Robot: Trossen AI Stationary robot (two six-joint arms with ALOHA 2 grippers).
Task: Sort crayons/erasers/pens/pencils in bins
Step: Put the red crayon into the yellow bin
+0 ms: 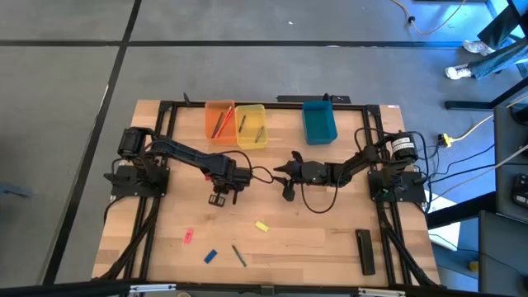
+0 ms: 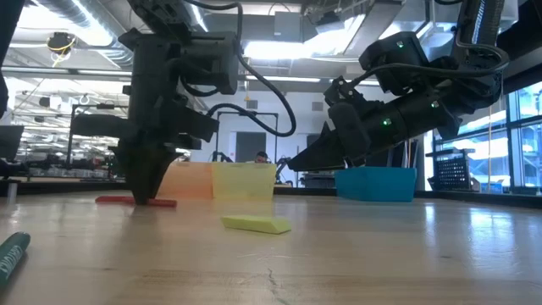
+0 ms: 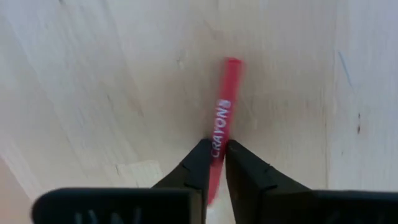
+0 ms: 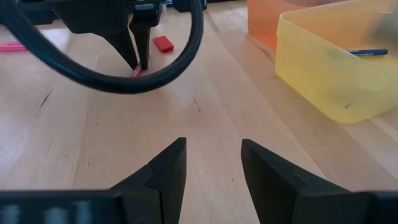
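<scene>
Both fingers of the left pincer pinch the red crayon.

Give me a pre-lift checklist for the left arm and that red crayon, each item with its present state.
1. Left gripper down at the table over the red crayon: ok.
2. Fingers on both sides of the crayon, pinching it: ok.
3. Crayon lying flat on the table: ok.
4. Grip firm enough to lift: cannot tell.
5. Right gripper open, empty, apart from the crayon: ok.
6. Orange bin unobstructed from above: ok.
</scene>
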